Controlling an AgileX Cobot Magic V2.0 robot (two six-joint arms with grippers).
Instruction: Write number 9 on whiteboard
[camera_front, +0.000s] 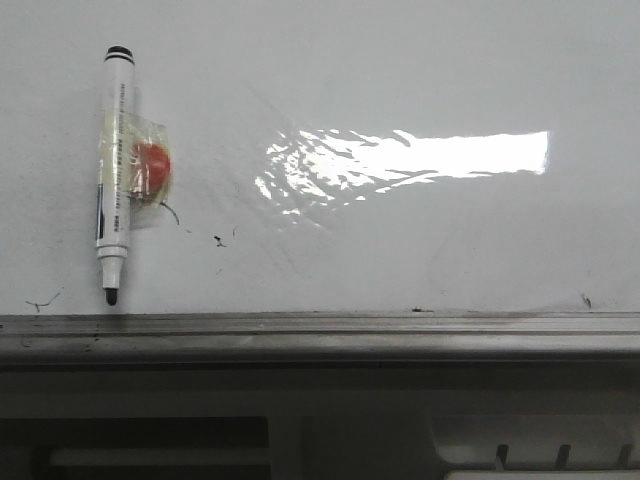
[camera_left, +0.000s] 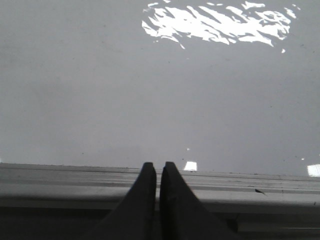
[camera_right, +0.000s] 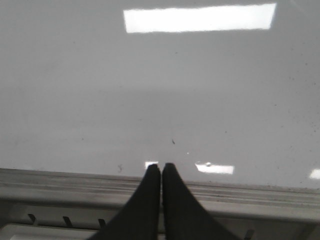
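Whiteboard (camera_front: 400, 80) flat, no 9 drawn on it. Marker (camera_front: 113, 170) lies uncapped near the board's grey ledge (camera_front: 320, 335), red blob in clear wrap taped alongside; contents unclear. Left gripper (camera_left: 157, 172) and right gripper (camera_right: 161, 172) both pressed closed, empty, over the ledge.

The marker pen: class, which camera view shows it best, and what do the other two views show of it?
The front view shows it best: the marker pen lies whole on the whiteboard, uncapped tip toward the grey ledge, with a taped red piece at its side. Neither wrist view shows the pen, only bare board, ledge and a closed end effector.
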